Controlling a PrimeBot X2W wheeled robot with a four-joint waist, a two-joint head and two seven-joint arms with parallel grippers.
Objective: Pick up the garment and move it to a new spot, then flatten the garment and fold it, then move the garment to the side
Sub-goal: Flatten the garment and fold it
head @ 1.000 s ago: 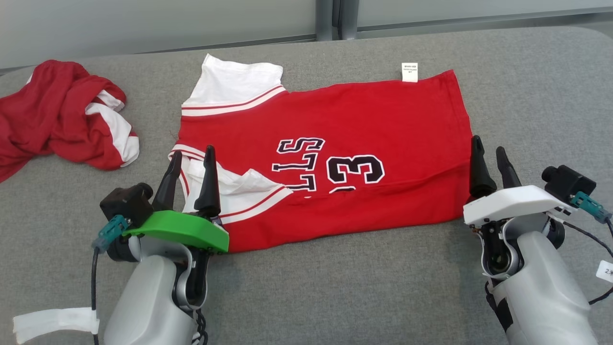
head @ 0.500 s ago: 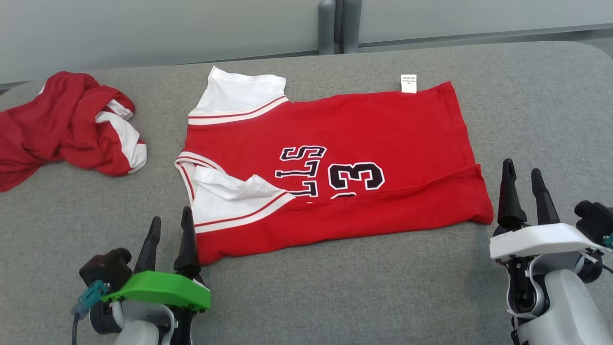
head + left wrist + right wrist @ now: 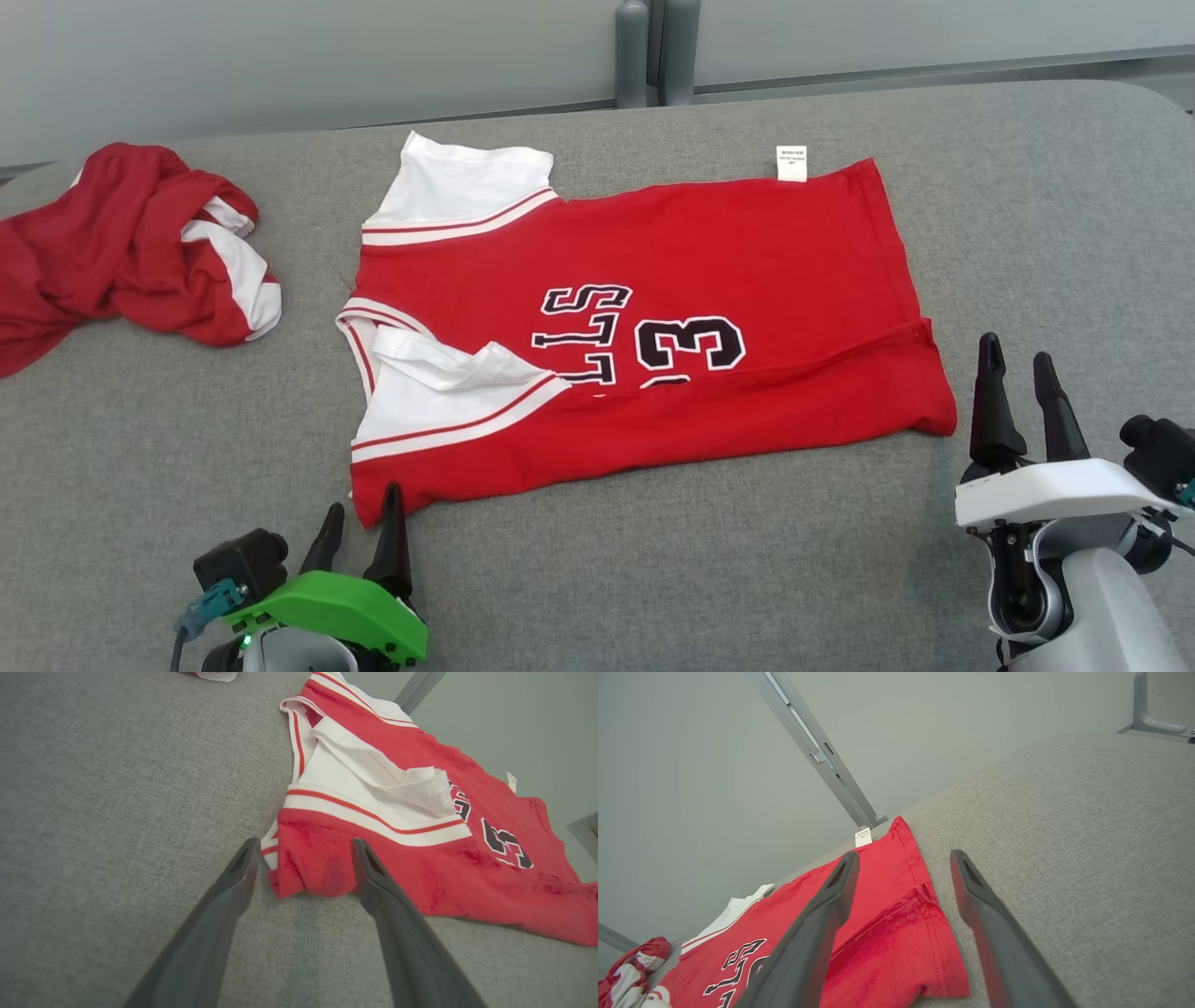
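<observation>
The garment (image 3: 672,271) is a red jersey with white sleeves and black lettering. It lies spread on the grey padded surface (image 3: 653,579), its near long edge folded over onto the body. My left gripper (image 3: 362,509) is open just in front of the jersey's near left corner; the left wrist view has that corner (image 3: 299,877) between the fingers (image 3: 219,914). My right gripper (image 3: 1014,353) is open beside the near right corner, apart from the cloth. The right wrist view looks past that corner (image 3: 924,961). Neither gripper holds anything.
A second red and white garment (image 3: 131,233) lies crumpled at the far left. A white label (image 3: 791,161) sticks out of the jersey's far edge. A pale wall with a grey post (image 3: 644,47) stands behind the surface. Bare grey surface lies in front and to the right.
Both grippers have drawn back toward the near edge. The left one left the near sleeve and now sits at the near left corner. The right moved off the right edge. Both stayed open.
</observation>
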